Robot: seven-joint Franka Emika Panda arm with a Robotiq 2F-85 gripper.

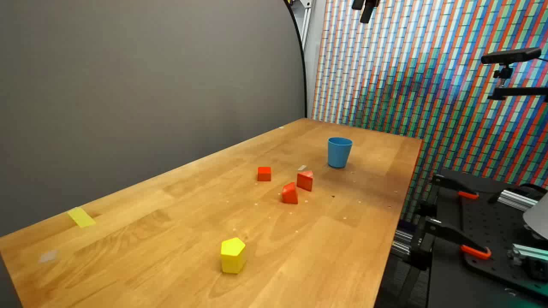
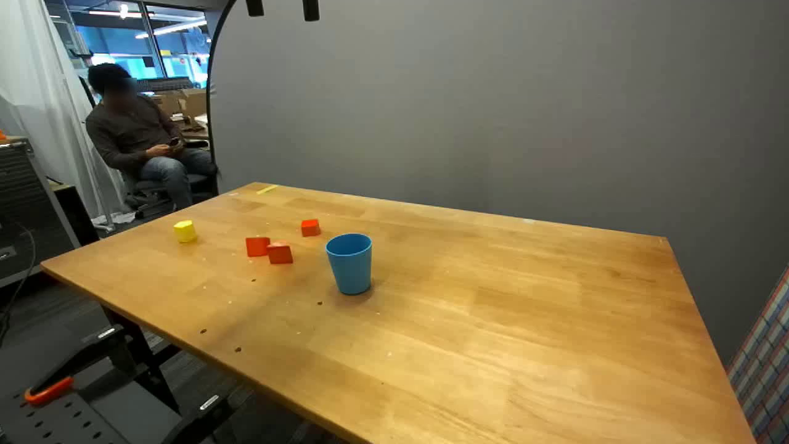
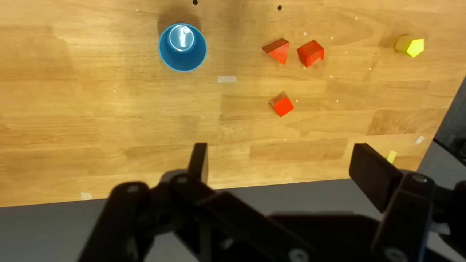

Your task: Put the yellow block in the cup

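Yellow block (image 1: pixel 233 256), cup (image 1: pixel 339 153), two red blocks (image 1: pixel 290 194) between, third block (image 1: pixel 264 174) aside

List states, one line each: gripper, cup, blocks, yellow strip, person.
gripper: open, holding nothing
cup: upright, empty
yellow block: standing on end, outside the cup
red blocks: three, resting on the table, apart
yellow strip: flat on the table
person: seated

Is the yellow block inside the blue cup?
No, the yellow block stands on the wooden table, well apart from the blue cup.
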